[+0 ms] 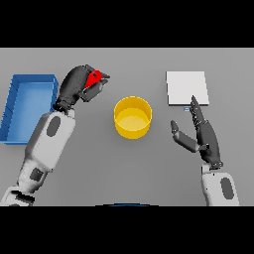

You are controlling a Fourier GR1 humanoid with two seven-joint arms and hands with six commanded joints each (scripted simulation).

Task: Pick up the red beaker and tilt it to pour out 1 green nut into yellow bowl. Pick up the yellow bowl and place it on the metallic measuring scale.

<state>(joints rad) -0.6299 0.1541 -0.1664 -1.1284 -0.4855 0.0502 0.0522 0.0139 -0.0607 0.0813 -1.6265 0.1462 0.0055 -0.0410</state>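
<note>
Now left robot hand (79,84) gripping red beaker (94,77) (tilted), yellow bowl (132,117)

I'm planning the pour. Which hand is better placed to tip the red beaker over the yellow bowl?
Left. The left hand already grips the red beaker, up-left of the round yellow bowl. The right hand is open and holds nothing, near the flat metallic measuring scale.
</note>
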